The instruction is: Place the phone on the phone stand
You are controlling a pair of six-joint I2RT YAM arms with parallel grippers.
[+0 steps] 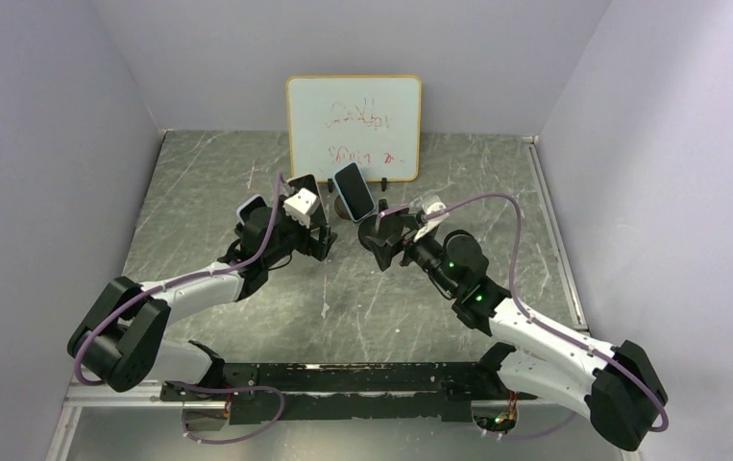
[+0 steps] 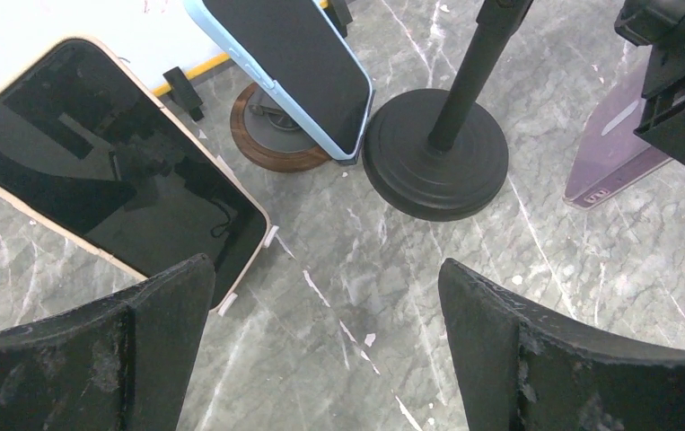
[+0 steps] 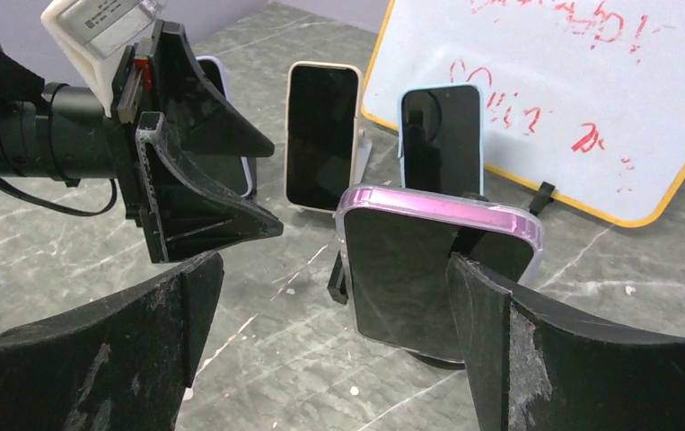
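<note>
A purple-cased phone (image 3: 419,269) stands upright against a black stand, whose clip (image 3: 337,280) shows at the phone's left edge. In the left wrist view the stand's round base (image 2: 435,153) is on the table, with the phone's purple back (image 2: 612,135) to its right. My right gripper (image 3: 334,301) is open, its fingers either side of the phone and wider than it; the right finger (image 3: 536,350) overlaps the phone's right edge. My left gripper (image 2: 325,350) is open and empty over bare table. It hovers just left of the stand (image 1: 316,235), facing the right gripper (image 1: 378,235).
A blue-cased phone (image 1: 354,190) leans on a brown-based stand (image 2: 271,148) behind the black stand. A cream-cased phone (image 2: 96,171) rests on a white stand to the left. Another light-cased phone (image 1: 250,206) stands further left. A whiteboard (image 1: 354,125) leans on the back wall.
</note>
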